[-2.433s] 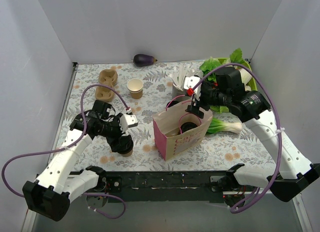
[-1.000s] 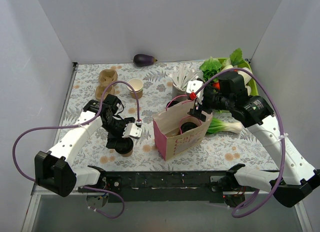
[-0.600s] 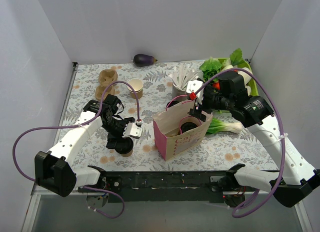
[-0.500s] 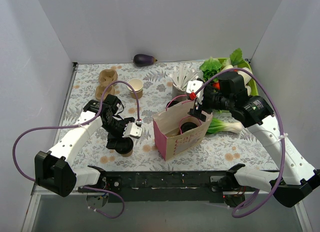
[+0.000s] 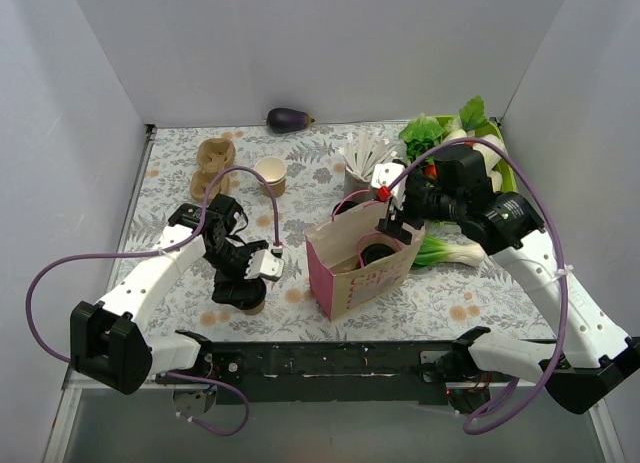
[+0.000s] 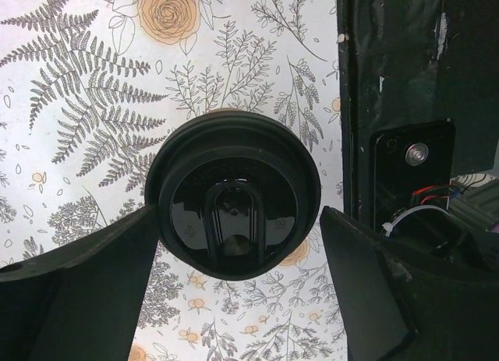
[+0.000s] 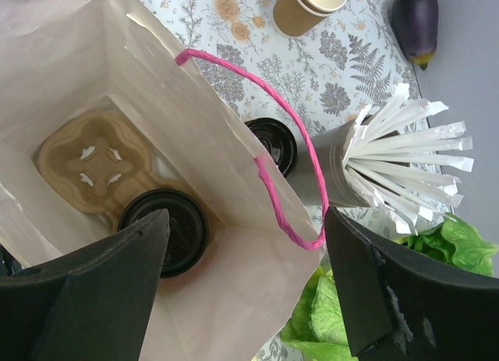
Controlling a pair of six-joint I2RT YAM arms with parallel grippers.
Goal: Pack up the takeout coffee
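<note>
A kraft-brown takeout coffee with a black lid stands on the floral table. It is mostly hidden under my left gripper in the top view. My left gripper is open, pointing down, with a finger on either side of the lid and no visible contact. A second lidded cup sits in the pulp carrier inside the pink-handled paper bag. My right gripper is open and empty above the bag's mouth. A third black lid shows just behind the bag.
An open lidless kraft cup and spare pulp carriers stand at the back left. A grey cup of white sticks is behind the bag. An eggplant lies by the back wall. Greens lie right of the bag.
My left arm has turned its wrist and settled down over the cup on the table, fingers now straddling the lid. My right gripper has shifted only slightly above the bag.
</note>
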